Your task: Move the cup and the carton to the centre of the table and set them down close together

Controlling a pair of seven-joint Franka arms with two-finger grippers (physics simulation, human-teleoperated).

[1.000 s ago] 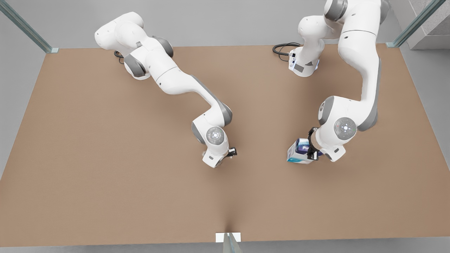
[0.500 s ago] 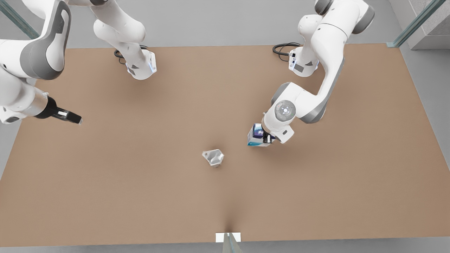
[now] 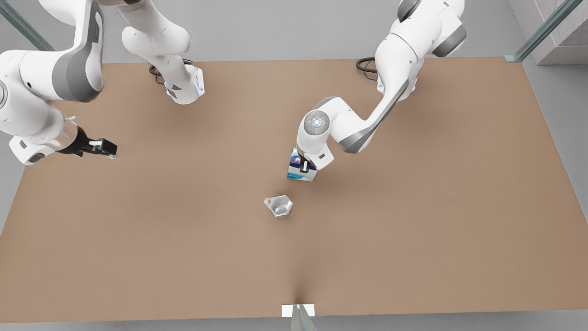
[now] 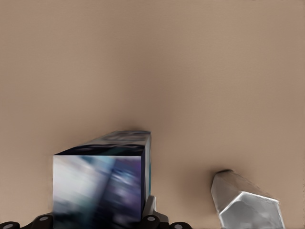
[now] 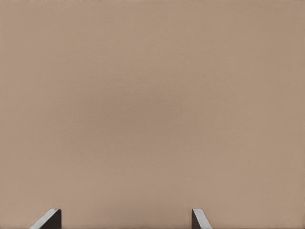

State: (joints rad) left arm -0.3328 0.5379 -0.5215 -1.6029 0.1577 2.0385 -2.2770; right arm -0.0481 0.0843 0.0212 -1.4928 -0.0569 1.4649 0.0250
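Carton (image 3: 301,170): clamped in left end effector (image 3: 303,166), arm folded, wrist pointing down, near cup (image 3: 279,205). Right end effector (image 3: 106,148): fingers spread, empty, angled over bench (image 3: 413,230) edge at the front view's left.

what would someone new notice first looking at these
The left gripper holding the carton near the middle of the table, a short gap from the cup that stands free on the table. Next, the right gripper, open with nothing in it, waiting near the table's edge on the front view's left.
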